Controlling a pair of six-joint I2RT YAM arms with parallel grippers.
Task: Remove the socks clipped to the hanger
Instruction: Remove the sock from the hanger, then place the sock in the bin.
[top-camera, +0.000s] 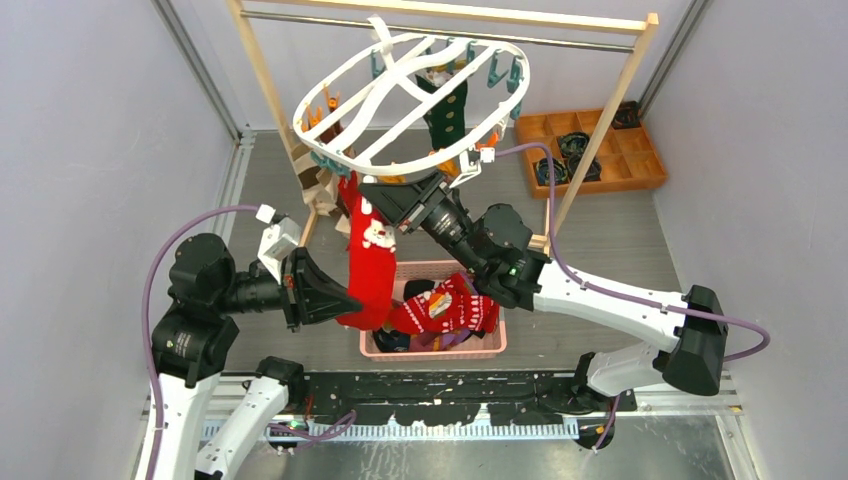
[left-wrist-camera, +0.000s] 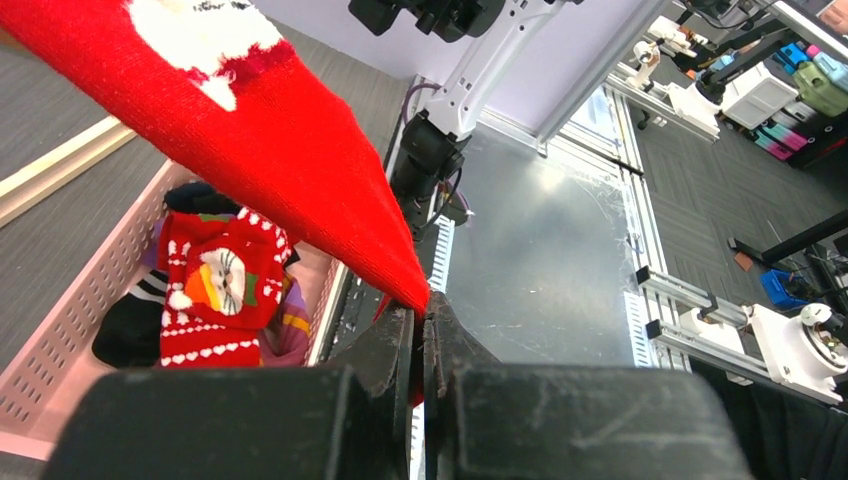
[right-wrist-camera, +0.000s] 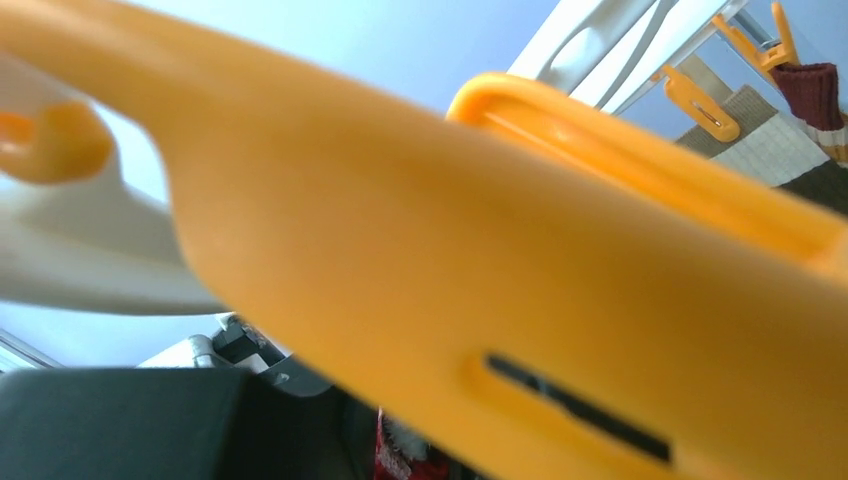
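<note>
Two grey walls, dark tabletop; left end effector pinches red sock; right end effector unclear.

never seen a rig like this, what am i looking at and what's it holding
Two robot arms stand at a table. One picture looks down from above and behind them; the other two come from cameras on their wrists. A white hanger on a wooden rack carries clipped socks. The left fingers pinch a red sock by its toe, above a pink basket of socks. The right wrist camera sees a blurred orange clip; whether the right arm grips it is unclear.
</note>
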